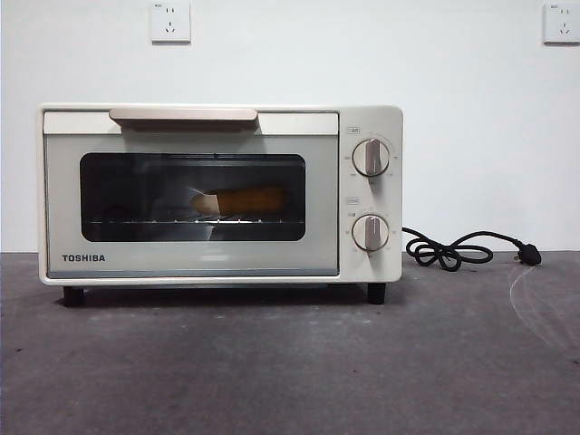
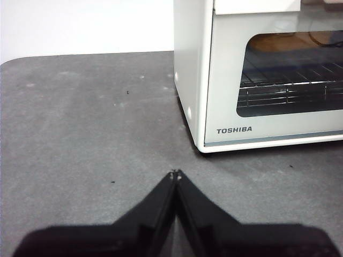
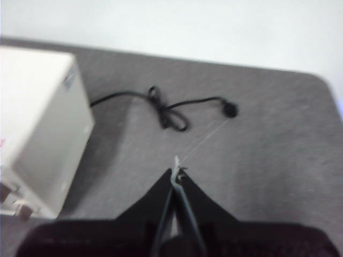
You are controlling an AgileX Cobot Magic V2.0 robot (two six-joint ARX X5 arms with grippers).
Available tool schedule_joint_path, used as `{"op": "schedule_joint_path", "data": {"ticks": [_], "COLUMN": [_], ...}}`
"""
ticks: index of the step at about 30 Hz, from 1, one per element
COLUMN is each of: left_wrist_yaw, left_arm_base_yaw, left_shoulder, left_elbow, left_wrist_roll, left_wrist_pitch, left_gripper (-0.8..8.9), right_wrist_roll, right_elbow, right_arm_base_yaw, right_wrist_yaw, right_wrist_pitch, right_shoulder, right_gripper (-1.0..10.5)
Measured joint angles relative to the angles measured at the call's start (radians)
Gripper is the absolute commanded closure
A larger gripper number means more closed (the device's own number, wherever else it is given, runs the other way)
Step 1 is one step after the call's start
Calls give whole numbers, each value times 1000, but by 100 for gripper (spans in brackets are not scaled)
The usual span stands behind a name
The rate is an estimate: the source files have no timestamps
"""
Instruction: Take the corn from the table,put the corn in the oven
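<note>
The corn (image 1: 243,199) lies inside the closed oven (image 1: 217,193); my left gripper (image 2: 175,174) and right gripper (image 3: 177,170), pressed together, wait at its nine and three o'clock. Task looks finished.

The right tool (image 3: 176,172) (jaws closed) hangs over the table (image 3: 268,139) near the oven (image 3: 43,128).

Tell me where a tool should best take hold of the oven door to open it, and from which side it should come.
Probably the wide cream bar handle along the top edge of the closed door of the cream-white boxy toaster oven. It stands out from the door, so a tool could come from the front and above. The yellow-orange corn cob already lies on the rack inside.
</note>
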Motion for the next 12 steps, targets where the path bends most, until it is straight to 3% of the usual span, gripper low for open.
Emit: {"op": "schedule_joint_path", "data": {"ticks": [5, 12], "left_wrist_yaw": [0, 0], "left_arm_base_yaw": [0, 0], "left_shoulder": [5, 8], "left_elbow": [0, 0], "left_wrist_roll": [0, 0], "left_wrist_pitch": [2, 2], "left_gripper": [817, 817], "right_wrist_roll": [-26, -71], "right_elbow": [-66, -298], "right_arm_base_yaw": [-25, -27], "right_wrist_yaw": [-2, -3], "right_wrist_pitch": [40, 200], "right_shoulder": [-80, -208], "right_gripper": [947, 947]}}
